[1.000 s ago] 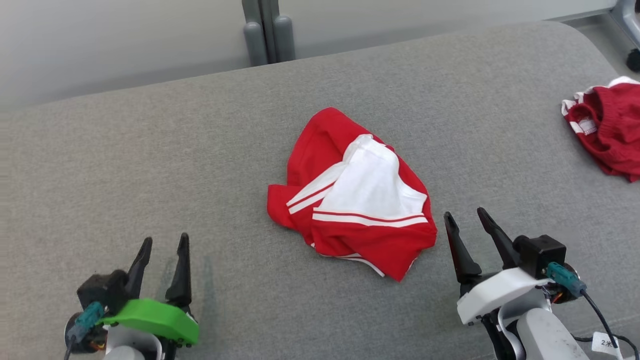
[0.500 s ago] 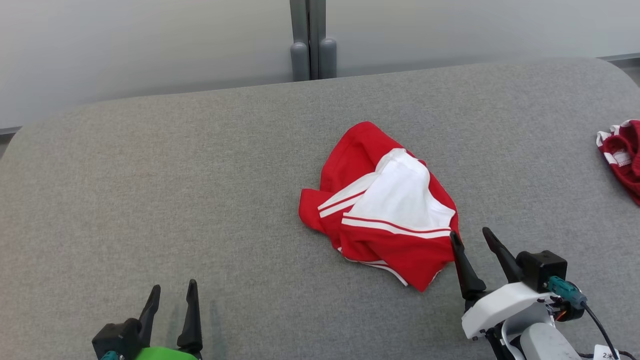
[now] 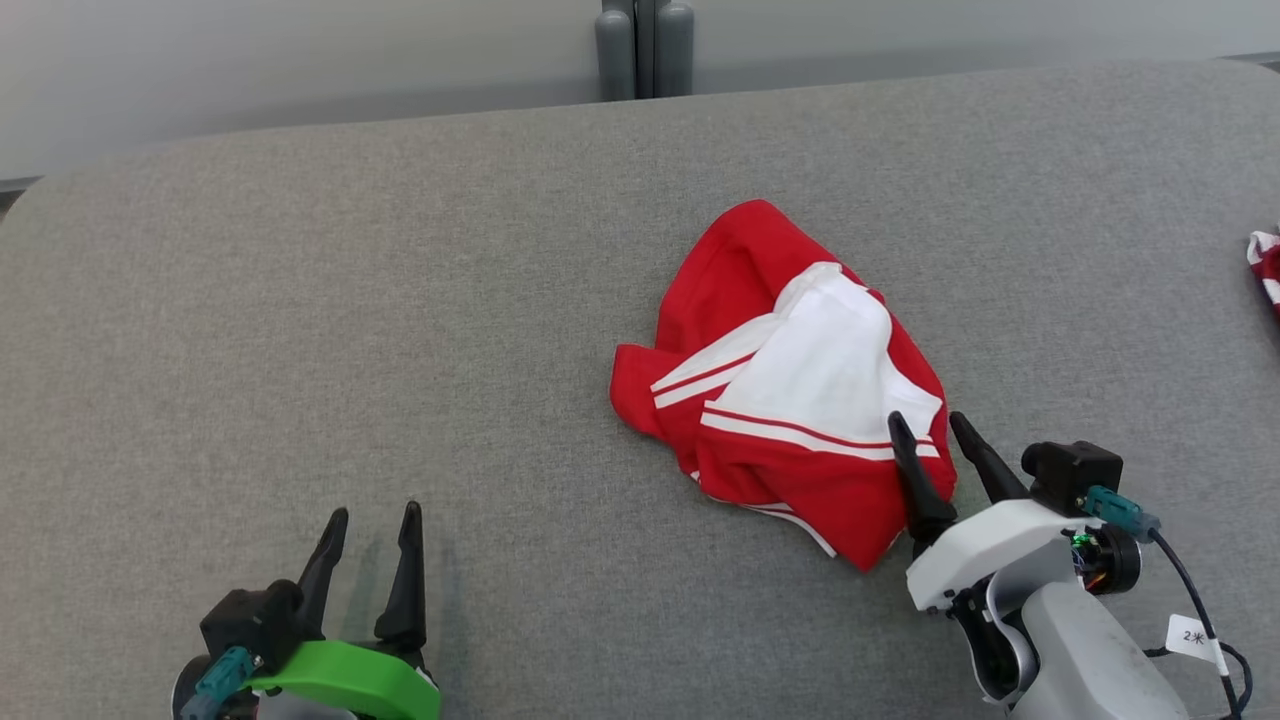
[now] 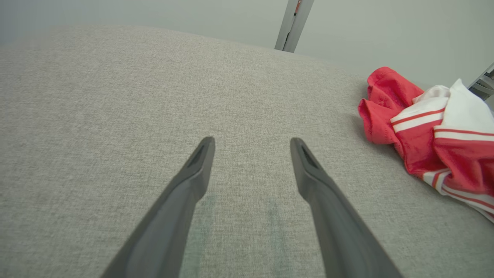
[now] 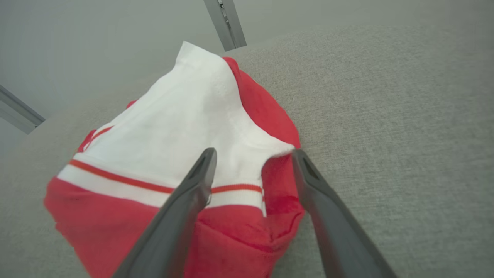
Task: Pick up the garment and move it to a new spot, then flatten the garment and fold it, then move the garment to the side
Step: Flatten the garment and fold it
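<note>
A crumpled red garment with a white panel and white stripes lies right of centre on the grey padded surface. My right gripper stands open over its near right edge, one finger above the cloth and the other at its rim. In the right wrist view the garment sits between and beyond the open fingers, its right edge in the gap. My left gripper is open at the lower left, well apart from the cloth. The left wrist view has the garment far right, and bare fabric between the gripper's fingers.
A second dark red and white cloth peeks in at the right edge. A grey post stands behind the surface's far edge, before a pale wall. Bare grey surface spreads left of the garment.
The camera has shifted, so the whole picture slid. Against the garment, my right gripper has advanced from beside its near right edge to over it. Both grippers stay open.
</note>
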